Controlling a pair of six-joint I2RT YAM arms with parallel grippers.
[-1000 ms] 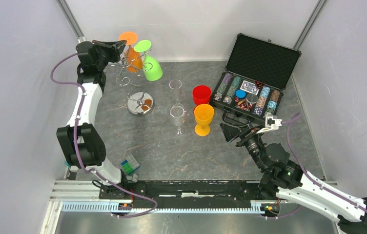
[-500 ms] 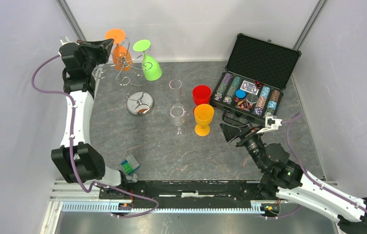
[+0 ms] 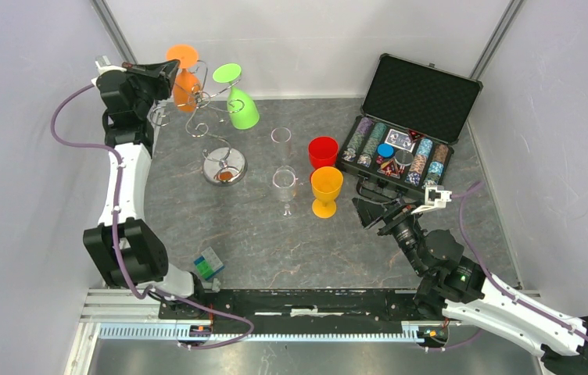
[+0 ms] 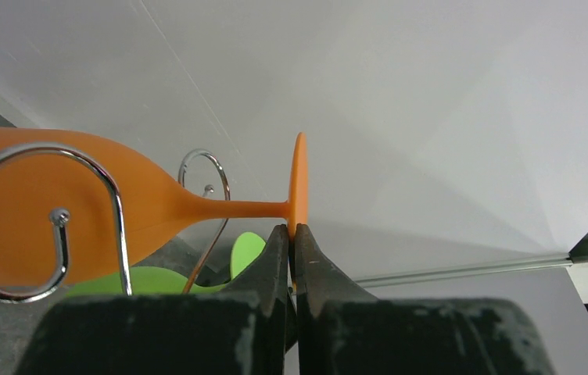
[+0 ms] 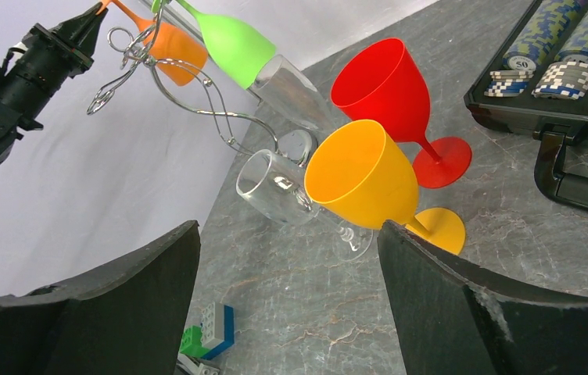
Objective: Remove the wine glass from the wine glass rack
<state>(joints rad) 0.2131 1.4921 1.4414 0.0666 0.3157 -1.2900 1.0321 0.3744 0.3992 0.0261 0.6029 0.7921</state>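
Observation:
The silver wire wine glass rack [image 3: 206,119] stands at the back left on its round mirrored base [image 3: 224,166]. An orange wine glass [image 3: 186,82] hangs upside down at the rack's left scroll arms. My left gripper [image 3: 167,72] is shut on the rim of its foot. In the left wrist view the gripper [image 4: 292,234] pinches the foot's edge [image 4: 299,180], and a rack scroll [image 4: 119,226] crosses in front of the orange bowl [image 4: 9,203]. A green wine glass [image 3: 242,108] hangs on the rack's right side. My right gripper [image 3: 369,209] is open and empty, far from the rack.
Two clear wine glasses [image 3: 284,183] [image 3: 281,137], a red goblet [image 3: 323,151] and a yellow goblet [image 3: 326,187] stand mid-table. An open poker chip case [image 3: 408,117] sits at the back right. Toy bricks [image 3: 208,263] lie at the front left. The left wall is close behind the left arm.
My left arm has drawn back to the left and carried the orange wine glass leftwards along the rack's arms. The green glass, the rack and the right arm have stayed put.

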